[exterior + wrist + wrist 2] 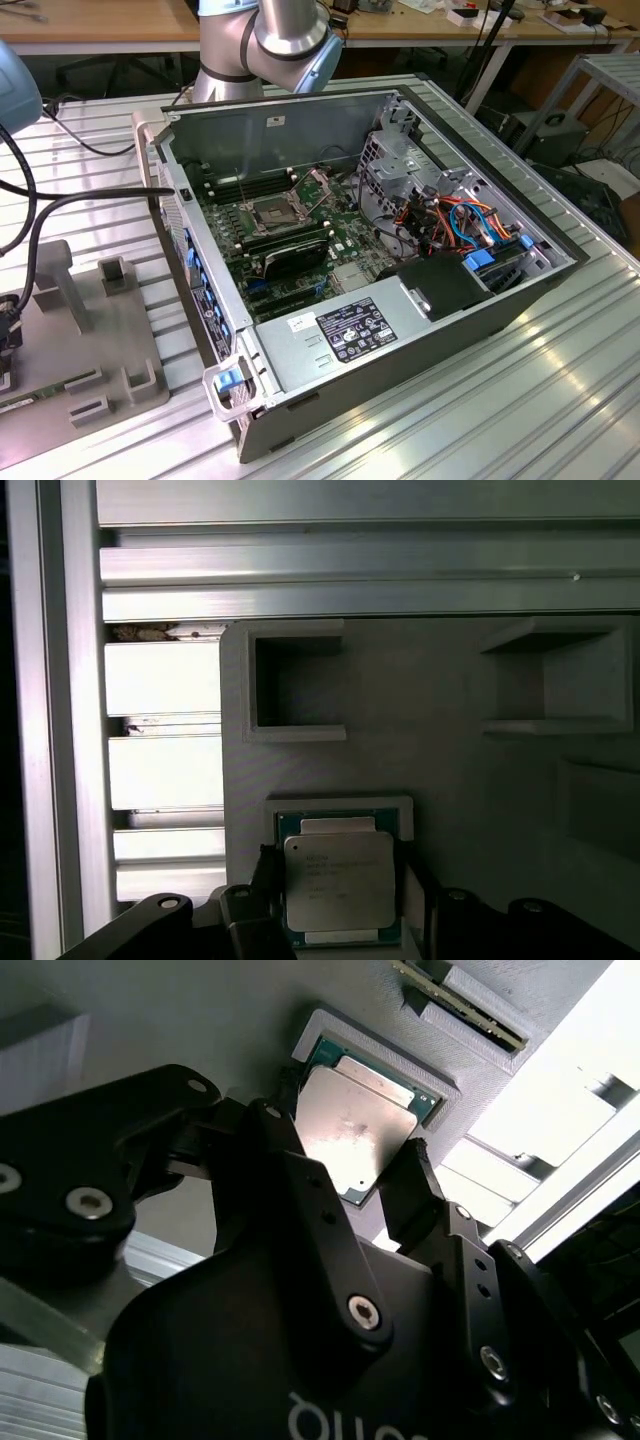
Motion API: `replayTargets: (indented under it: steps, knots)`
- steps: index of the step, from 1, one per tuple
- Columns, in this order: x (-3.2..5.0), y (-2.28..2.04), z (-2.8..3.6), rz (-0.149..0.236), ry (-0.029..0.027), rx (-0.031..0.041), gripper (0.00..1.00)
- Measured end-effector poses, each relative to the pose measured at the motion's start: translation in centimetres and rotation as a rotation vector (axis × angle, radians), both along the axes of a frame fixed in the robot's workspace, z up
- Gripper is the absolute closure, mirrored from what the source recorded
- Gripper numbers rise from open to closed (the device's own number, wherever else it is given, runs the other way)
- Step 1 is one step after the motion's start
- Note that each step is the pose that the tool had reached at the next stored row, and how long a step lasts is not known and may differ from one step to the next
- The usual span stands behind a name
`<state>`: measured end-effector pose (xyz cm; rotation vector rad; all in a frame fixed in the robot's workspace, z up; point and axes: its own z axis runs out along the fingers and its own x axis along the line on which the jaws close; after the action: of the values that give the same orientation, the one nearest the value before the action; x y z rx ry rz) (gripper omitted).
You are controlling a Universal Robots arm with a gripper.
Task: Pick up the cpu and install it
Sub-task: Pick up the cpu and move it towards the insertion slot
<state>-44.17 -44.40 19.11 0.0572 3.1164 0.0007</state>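
At the grey holder (450,760): gripper (340,880) straddling the cpu (338,875).
Fingers (420,1195) spread, one either side of the cpu, which lies flat in its square recess; seemingly not yet touching, edges hard to read.

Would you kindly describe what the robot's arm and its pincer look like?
The arm in the exterior view is silver-grey metal, rounded at the joints, with pale blue caps. The pincer in the second wrist view is matte black, built of chunky plates held by silver screws, with part of a white marking on its body.
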Motion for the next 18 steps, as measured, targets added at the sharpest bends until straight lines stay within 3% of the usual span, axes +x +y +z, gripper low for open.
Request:
replayTargets:
  steps: [18]
  knots:
    - [0.09,0.0,0.01,0.0,-0.0001,0.0,0.45]
